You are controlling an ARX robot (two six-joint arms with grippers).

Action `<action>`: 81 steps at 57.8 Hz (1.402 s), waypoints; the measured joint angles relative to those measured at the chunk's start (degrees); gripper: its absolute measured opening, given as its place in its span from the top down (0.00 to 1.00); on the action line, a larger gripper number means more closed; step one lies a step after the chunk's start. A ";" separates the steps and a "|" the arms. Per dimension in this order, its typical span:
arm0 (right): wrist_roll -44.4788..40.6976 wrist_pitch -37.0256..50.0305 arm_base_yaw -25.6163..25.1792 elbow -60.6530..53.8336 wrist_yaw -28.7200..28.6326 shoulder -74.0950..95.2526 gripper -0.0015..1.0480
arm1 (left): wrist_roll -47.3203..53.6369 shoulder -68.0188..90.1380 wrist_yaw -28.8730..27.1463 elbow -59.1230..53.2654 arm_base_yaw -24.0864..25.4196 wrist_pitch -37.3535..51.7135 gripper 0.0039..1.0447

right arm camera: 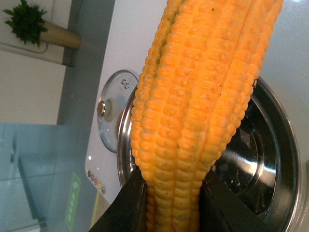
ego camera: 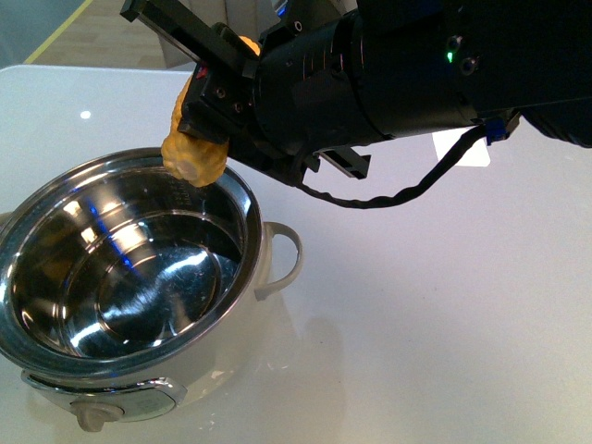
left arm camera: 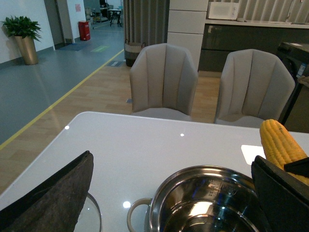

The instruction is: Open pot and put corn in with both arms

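One cob for you: your right gripper (ego camera: 215, 88) clamps the corn (ego camera: 196, 153) above the open pot's (ego camera: 231, 199) rim; your left gripper is open and empty.

Two grey chairs (left arm camera: 164, 79) – wooden floor (left arm camera: 104, 92), potted plant (left arm camera: 21, 29).

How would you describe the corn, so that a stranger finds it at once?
Look at the big steel pot on the white table. Above its far rim, the right hand of the black arm grips the corn. It is the only yellow-orange, kernel-ridged thing here.
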 joint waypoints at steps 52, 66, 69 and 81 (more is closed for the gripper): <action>-3.26 -4.57 2.03 0.50 -4.31 5.51 0.15 | -0.02 0.00 0.00 0.02 0.00 0.00 0.07; -1.95 -2.19 0.35 -1.44 -5.25 4.50 0.09 | 0.00 0.00 0.00 0.00 0.00 0.00 0.07; -1.31 -1.22 -1.01 -2.49 -5.66 3.43 0.09 | 0.00 0.00 0.00 0.02 0.00 0.00 0.07; 1.38 2.58 -9.97 -7.91 -7.02 -5.03 0.09 | -0.02 0.00 0.00 0.02 0.00 0.00 0.07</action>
